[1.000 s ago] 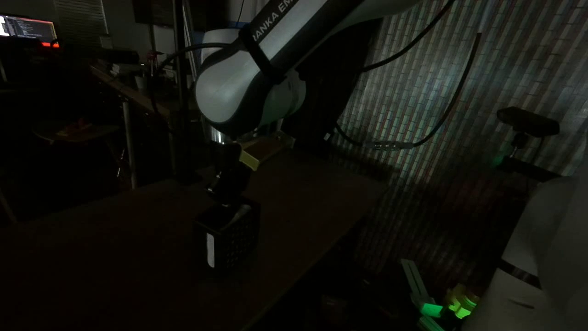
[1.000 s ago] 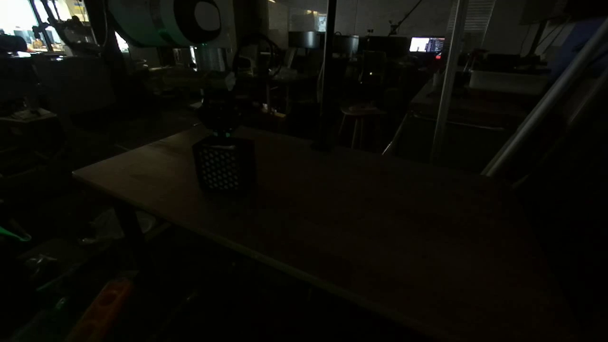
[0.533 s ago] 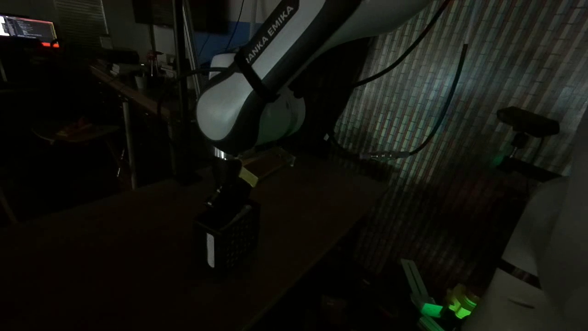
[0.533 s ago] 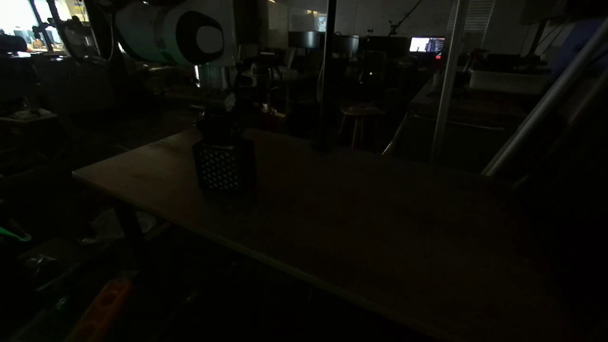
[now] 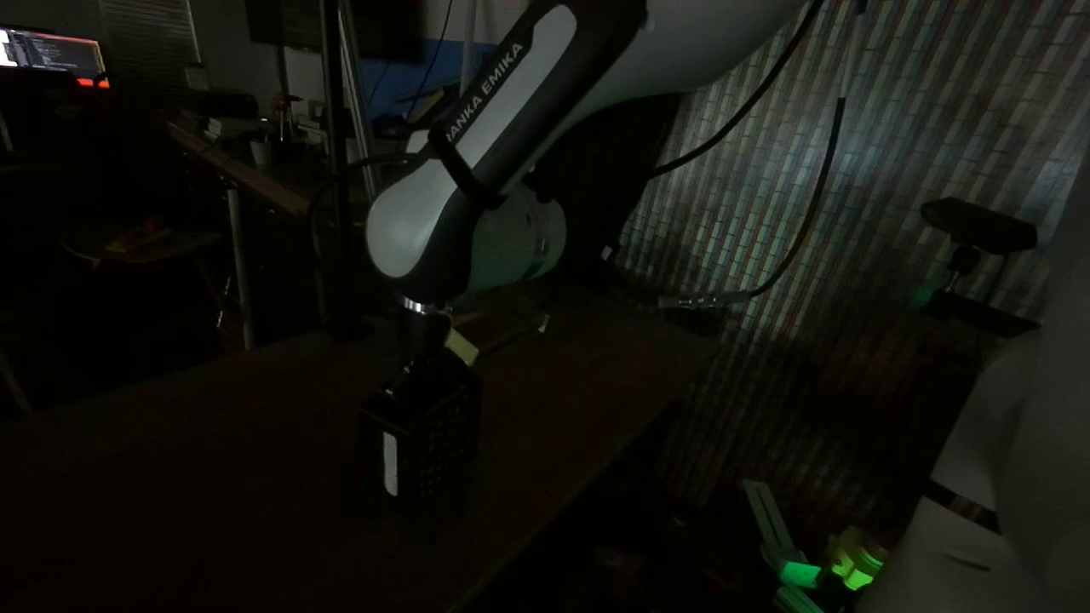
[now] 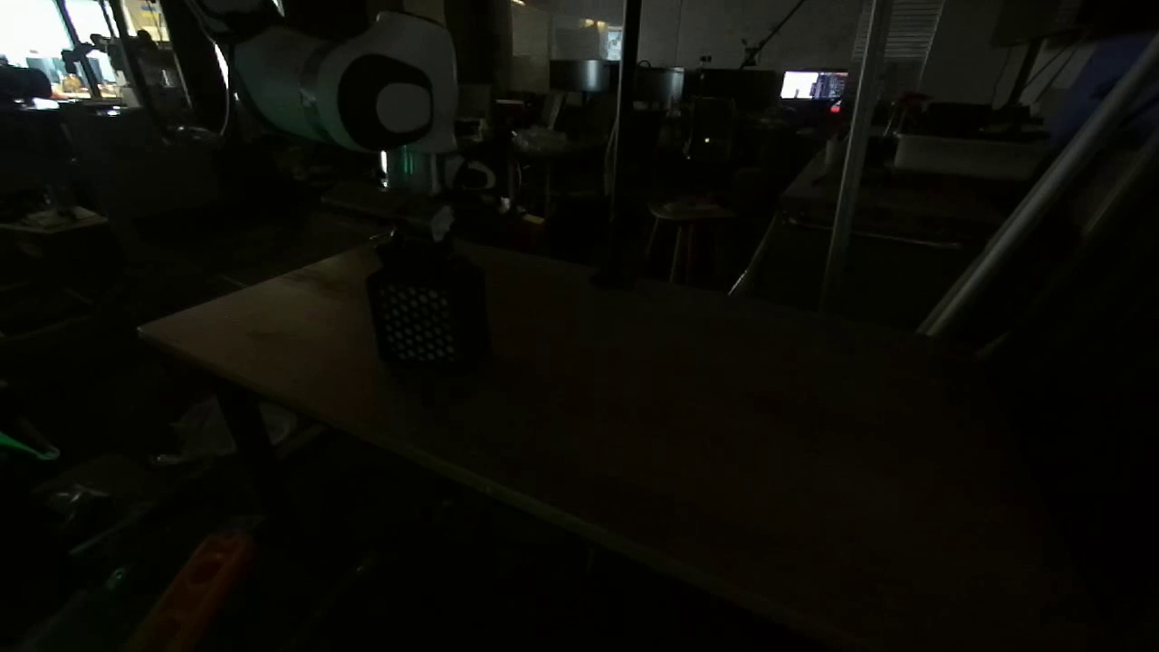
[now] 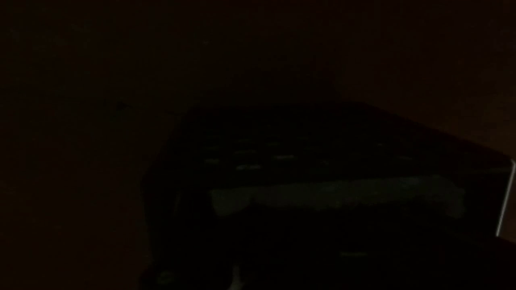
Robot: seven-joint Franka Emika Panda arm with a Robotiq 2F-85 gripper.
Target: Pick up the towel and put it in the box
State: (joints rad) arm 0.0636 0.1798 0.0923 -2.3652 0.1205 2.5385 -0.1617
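In an exterior view, a lit monitor is glowing well beyond the far edge of a dim tabletop. A small stool is standing behind the tabletop, pale poles are slanting beyond its far right corner, and an orange perforated piece is showing below its near edge. In an exterior view, a patterned wall is rising beside the tabletop.

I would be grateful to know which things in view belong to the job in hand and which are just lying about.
Part of the job:
dark cube-shaped box with a perforated side
pale grey-white cloth towel, inside that box
black gripper, down at the box's mouth

Just lying about:
orange bar with round holes
pale rectangular bin
lit rectangular monitor, farther back
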